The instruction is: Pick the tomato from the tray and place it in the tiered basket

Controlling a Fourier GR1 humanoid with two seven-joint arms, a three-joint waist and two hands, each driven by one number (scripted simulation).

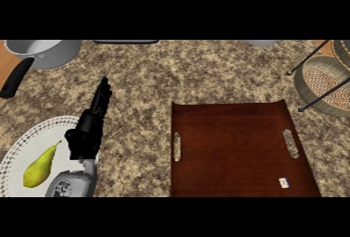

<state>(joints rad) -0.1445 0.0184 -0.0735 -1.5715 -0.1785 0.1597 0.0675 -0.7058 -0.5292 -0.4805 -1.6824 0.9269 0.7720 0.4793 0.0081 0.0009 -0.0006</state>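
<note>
Head camera only, steep look down at the counter (205, 74).
I'm viewing from above: tray (236, 148) low centre, tiered basket (328, 85) clipped at the right edge.

Speckled granite worktop (205, 74) in brown, tan and black fills the view, lit evenly with soft shadows. Far left corner: grey saucepan (51, 50) with black handle, sitting at the worktop's edge, with orange-brown floor beyond. Dark flat object (126, 41) cut off at the far edge, pale grey rounded thing (259, 43) further right. White patterned plate (27, 143) with yellow-green pear (39, 167) near left. No walls or windows visible
</note>
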